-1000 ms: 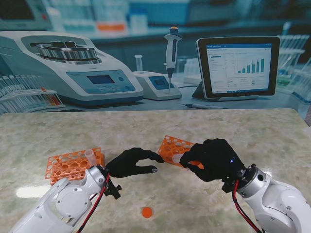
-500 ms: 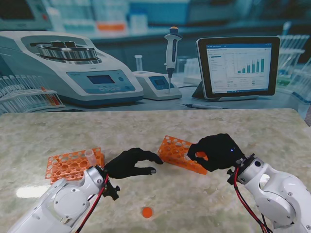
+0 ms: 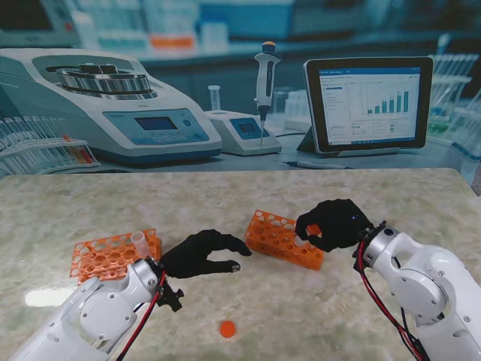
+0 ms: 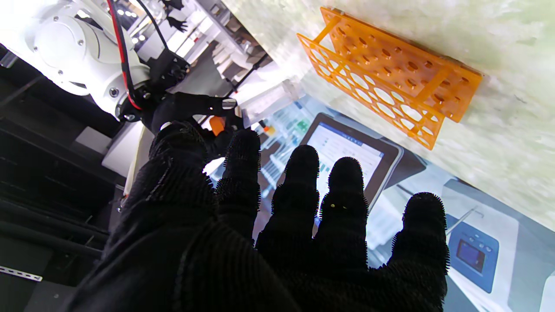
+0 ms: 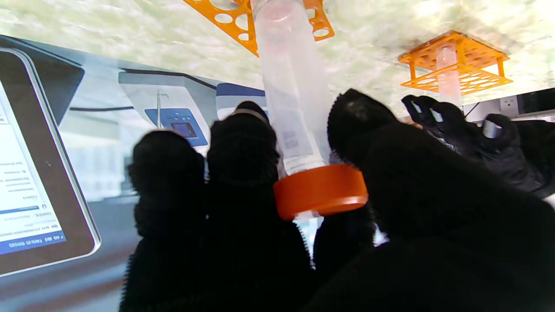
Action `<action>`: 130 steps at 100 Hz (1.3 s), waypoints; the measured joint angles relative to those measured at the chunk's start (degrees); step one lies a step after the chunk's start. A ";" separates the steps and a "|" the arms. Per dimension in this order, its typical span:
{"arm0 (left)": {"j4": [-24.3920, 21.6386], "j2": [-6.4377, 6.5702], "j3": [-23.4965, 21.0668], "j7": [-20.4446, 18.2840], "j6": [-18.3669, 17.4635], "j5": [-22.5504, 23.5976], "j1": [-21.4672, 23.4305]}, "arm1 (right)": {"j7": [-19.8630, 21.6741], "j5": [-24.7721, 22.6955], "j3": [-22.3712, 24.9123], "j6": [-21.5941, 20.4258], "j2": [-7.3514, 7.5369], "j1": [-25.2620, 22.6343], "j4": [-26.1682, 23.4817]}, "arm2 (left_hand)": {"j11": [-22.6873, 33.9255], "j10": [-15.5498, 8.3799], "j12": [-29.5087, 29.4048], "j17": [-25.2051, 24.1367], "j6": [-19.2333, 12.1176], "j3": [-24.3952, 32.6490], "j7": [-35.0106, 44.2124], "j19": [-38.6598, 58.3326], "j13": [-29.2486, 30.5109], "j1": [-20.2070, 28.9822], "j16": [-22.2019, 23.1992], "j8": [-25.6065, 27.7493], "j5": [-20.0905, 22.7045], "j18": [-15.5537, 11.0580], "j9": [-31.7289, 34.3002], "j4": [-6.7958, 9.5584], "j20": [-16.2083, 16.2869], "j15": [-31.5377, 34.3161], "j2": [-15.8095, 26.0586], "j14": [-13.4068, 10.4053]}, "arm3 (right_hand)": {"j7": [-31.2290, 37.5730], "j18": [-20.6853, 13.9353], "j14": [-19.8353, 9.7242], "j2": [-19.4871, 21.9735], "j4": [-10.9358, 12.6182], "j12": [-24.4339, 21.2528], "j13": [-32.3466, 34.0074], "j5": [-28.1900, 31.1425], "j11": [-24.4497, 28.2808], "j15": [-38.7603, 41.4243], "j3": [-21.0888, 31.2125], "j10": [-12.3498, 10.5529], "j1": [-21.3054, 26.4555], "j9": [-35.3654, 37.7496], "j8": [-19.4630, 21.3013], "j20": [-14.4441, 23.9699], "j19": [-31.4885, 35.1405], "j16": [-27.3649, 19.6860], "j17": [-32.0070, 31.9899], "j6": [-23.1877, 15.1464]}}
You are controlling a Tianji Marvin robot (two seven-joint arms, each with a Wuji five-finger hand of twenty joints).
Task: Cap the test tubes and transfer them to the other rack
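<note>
My right hand [image 3: 336, 223] is shut on a clear test tube [image 5: 289, 95] with an orange cap [image 5: 321, 190]. The tube points down at the right orange rack [image 3: 279, 238], its lower end at the rack's top grid [image 5: 215, 12]; whether it sits in a hole is hidden. My left hand [image 3: 201, 254] hovers open between the racks, fingers [image 4: 299, 182] loosely curled and holding nothing. The left orange rack [image 3: 109, 256] holds one uncapped tube [image 3: 140, 241], also seen as the tube [image 5: 448, 78] in the right wrist view. A loose orange cap [image 3: 227, 328] lies on the table nearer to me.
A centrifuge [image 3: 113, 105], a small device with a pipette [image 3: 264, 75] and a tablet [image 3: 368, 101] stand along the far edge of the marble table [image 3: 391, 195]. Tube racks [image 3: 37, 147] sit at the far left.
My right hand has moved farther from me to the right end of the right rack and turned the capped tube from lying to pointing down. The left hand stayed put.
</note>
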 measured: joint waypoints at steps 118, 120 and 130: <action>-0.59 0.12 -0.66 -0.31 0.54 0.66 0.52 | 1.94 6.28 -17.52 8.33 0.32 18.47 15.95 | 0.00 0.00 0.00 -0.12 0.00 0.01 -0.01 -0.94 0.00 0.00 -0.11 -0.01 0.00 -0.01 0.00 0.00 0.00 0.00 0.01 -0.01 | -0.06 0.00 0.22 0.00 0.00 -0.51 0.00 0.01 0.00 -0.04 0.00 0.00 0.41 0.00 0.00 0.57 -0.12 -0.01 -0.52 -0.01; -0.61 0.12 -0.68 -0.32 0.54 0.66 0.53 | 1.98 6.34 -17.80 8.40 0.29 18.77 16.19 | 0.00 0.00 0.00 -0.12 0.00 0.01 -0.01 -0.98 0.00 0.00 -0.11 -0.01 0.00 -0.01 0.00 0.00 0.00 0.00 0.01 -0.01 | -0.06 0.00 0.22 0.00 0.00 -0.51 0.00 0.01 0.00 -0.04 0.00 0.00 0.41 0.00 0.00 0.57 -0.12 -0.01 -0.52 0.00; -0.71 0.12 -0.87 -0.35 0.54 0.74 0.63 | 2.39 6.56 -18.79 8.79 0.14 20.09 17.28 | 0.00 0.00 0.00 -0.13 0.00 0.01 -0.01 -0.99 0.00 0.00 -0.11 -0.01 0.00 -0.01 0.00 0.00 0.00 0.00 0.01 -0.01 | -0.07 0.00 0.23 0.00 0.00 -0.51 0.00 0.01 0.00 -0.04 -0.02 0.00 0.43 0.00 0.00 0.57 -0.13 -0.01 -0.60 -0.01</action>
